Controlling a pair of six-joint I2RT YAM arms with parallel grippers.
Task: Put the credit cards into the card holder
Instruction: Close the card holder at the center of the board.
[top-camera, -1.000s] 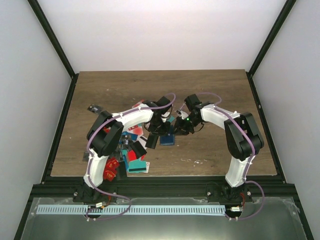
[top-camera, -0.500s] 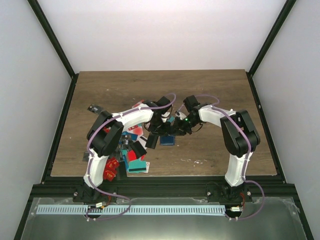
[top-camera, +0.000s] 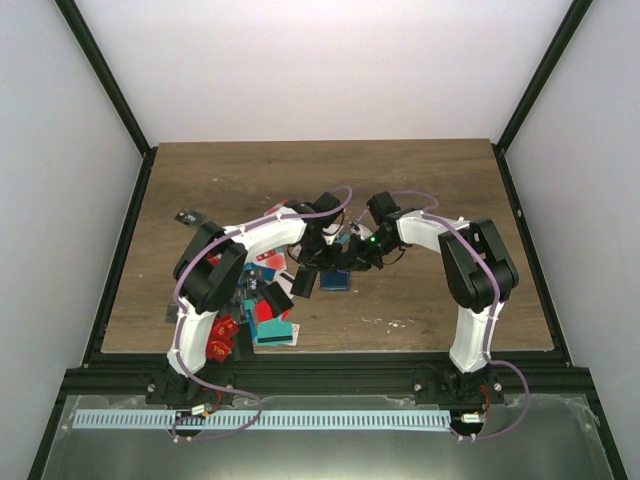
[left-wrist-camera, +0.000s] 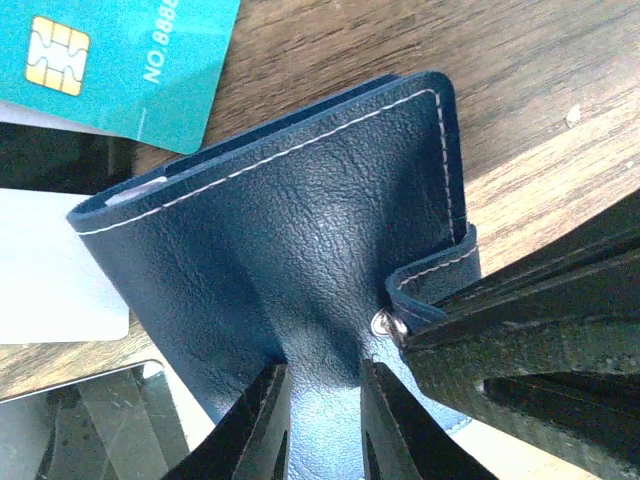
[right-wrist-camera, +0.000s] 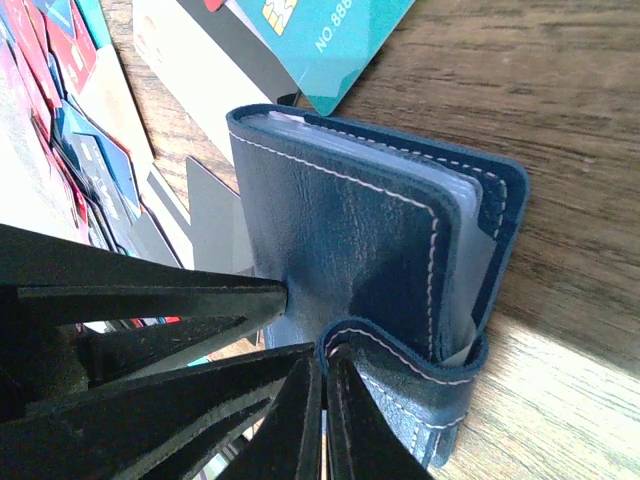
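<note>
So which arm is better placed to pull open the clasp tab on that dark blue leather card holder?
Right. The right gripper is shut on the clasp tab, while the left gripper presses on the body of the dark blue leather card holder, steadying it on the wooden table.

Left fingers (left-wrist-camera: 262, 430) and right fingers (right-wrist-camera: 290, 430) met on the card holder (top-camera: 335, 280) from both sides at mid tabletop (top-camera: 450, 200), blocking that spot. Credit cards (top-camera: 268, 305) lay strewn at near left, under the left arm (top-camera: 205, 270). The far and right tabletop showed bare wood with room to pass.
</note>
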